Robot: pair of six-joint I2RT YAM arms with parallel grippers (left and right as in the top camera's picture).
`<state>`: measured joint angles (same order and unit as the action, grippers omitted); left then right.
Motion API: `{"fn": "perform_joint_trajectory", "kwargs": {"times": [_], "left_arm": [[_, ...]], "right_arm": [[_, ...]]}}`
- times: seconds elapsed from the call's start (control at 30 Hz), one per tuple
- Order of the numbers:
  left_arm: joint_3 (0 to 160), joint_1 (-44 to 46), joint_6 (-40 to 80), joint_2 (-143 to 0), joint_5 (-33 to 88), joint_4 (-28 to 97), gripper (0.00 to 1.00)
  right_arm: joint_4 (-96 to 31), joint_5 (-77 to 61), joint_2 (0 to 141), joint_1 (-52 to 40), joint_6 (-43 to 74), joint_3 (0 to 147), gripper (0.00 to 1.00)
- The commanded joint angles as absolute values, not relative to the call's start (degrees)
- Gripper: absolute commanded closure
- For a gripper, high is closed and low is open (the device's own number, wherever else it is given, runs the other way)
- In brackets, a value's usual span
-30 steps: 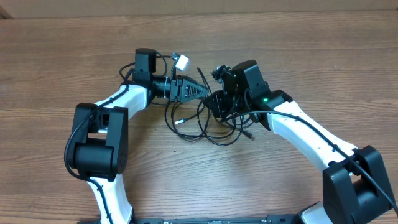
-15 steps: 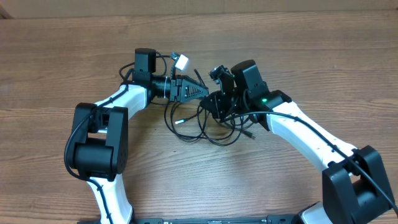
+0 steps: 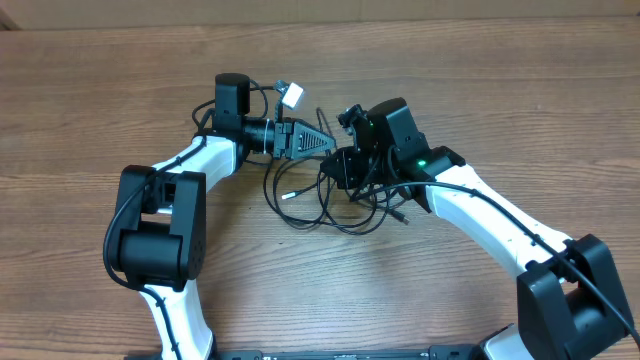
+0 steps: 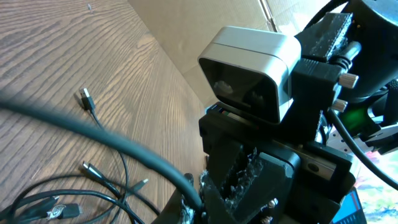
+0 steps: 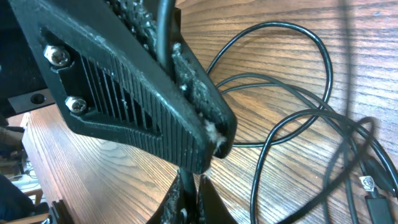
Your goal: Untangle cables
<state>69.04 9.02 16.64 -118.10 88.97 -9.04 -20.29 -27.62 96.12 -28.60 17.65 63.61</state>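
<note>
Several thin black cables (image 3: pixel 330 200) lie in a tangled loop on the wooden table between my two arms. My left gripper (image 3: pixel 326 144) points right and is shut on a black cable (image 4: pixel 124 149) that runs up and away from its jaws (image 4: pixel 198 200). My right gripper (image 3: pixel 347 166) sits close under the left fingertips and is shut on a cable strand (image 5: pixel 188 186) at its jaws (image 5: pixel 189 202). The left gripper's ribbed finger (image 5: pixel 124 93) fills the right wrist view. Cable loops (image 5: pixel 298 118) spread over the table beside it. Small plug ends (image 4: pixel 85 98) lie loose.
The right arm's silver wrist camera (image 4: pixel 249 71) hangs close in front of the left gripper. The left arm's own camera (image 3: pixel 292 96) sits near the left wrist. Cardboard (image 4: pixel 205 25) borders the far table edge. Bare wood (image 3: pixel 500 80) surrounds the tangle.
The right gripper has barely moved. The left gripper has barely moved. The cable loops on the table have barely moved.
</note>
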Motion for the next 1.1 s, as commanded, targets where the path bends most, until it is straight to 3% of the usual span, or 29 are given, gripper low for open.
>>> {"fn": "perform_joint_trajectory", "kwargs": {"times": [0.0, 0.1, 0.23, 0.33, 1.07], "left_arm": [[69.47, 9.41, 17.63, -118.41, 89.43, -9.28, 0.96], [69.47, 9.37, 17.58, -118.41, 89.38, -9.3, 0.96], [69.47, 9.28, 17.56, -118.41, 89.36, -9.78, 0.96], [69.47, 8.95, 17.56, -118.41, 89.41, -9.91, 0.96], [69.47, 5.61, 17.58, -118.41, 89.38, -9.65, 0.96]], "right_arm": [[-19.79, -26.96, 96.25, -28.93, 18.7, 63.26, 0.96], [-20.03, -26.37, 96.25, -28.93, 18.68, 63.26, 0.96], [-21.12, -24.51, 96.25, -28.86, 18.68, 63.26, 0.72], [-22.72, -22.2, 96.25, -28.86, 18.68, 63.26, 0.65], [-26.96, -16.6, 100.53, -28.86, 19.57, 59.16, 0.66]]}}
